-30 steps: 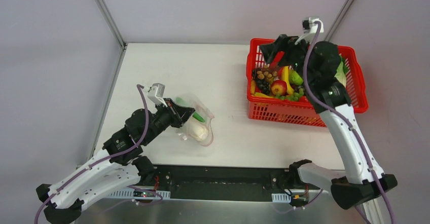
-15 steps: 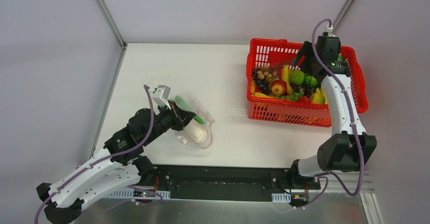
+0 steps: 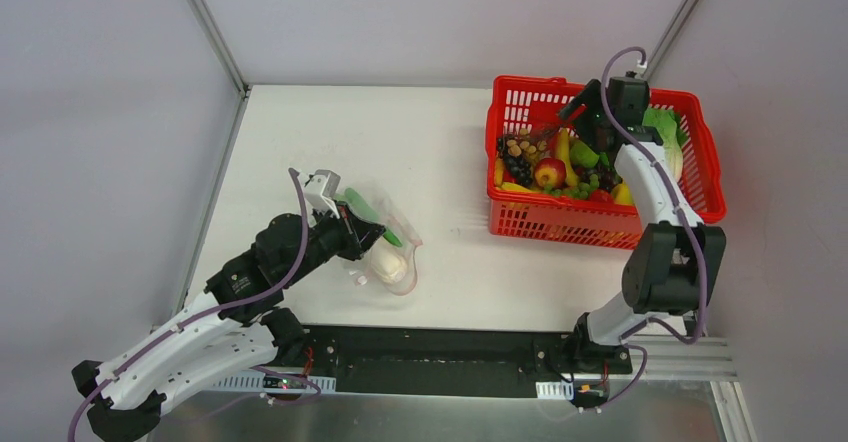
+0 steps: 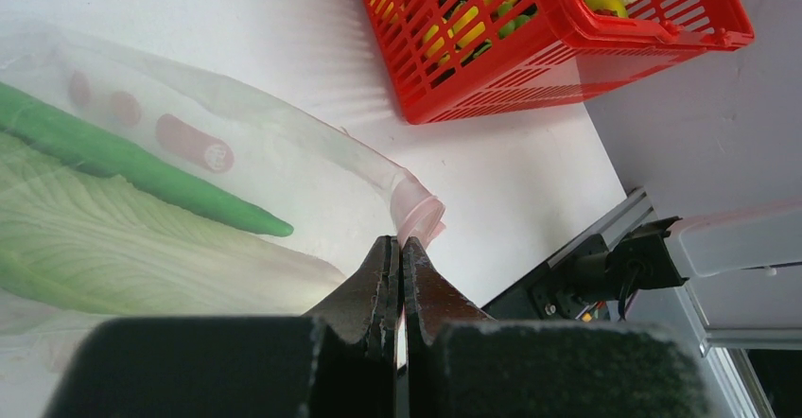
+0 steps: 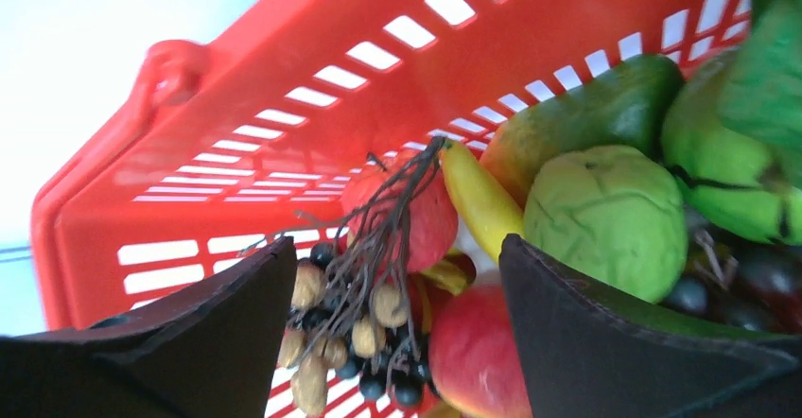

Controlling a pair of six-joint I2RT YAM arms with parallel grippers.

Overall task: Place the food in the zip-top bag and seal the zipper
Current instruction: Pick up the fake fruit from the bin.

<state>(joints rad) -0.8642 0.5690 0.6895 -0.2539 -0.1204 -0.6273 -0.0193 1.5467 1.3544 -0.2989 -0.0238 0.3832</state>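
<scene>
White tabletop [image 3: 450, 142], grey walls: within the last second my right arm has reached down over the red basket [image 3: 600, 224]. The right gripper [image 5: 397, 248] now hangs over the basket's far side, jaws wide apart and holding nothing, above a stalk of dark and tan grapes [image 5: 364, 314] and a red apple [image 5: 473, 357]. I read that as lining up the next pick, so loading goes on and sealing has not begun. Well left of the basket lies the one zip-top bag [image 3: 395, 252]. There the left gripper [image 4: 398, 248] has barely moved, its jaws pressed together on the bag's mouth edge beside the pink zipper [image 4: 416, 212]. Inside the bag I count two pieces: one long green vegetable [image 4: 142, 172] and one pale veined cabbage. One basket, two arms; the basket's heap overlaps too much for me to count.
</scene>
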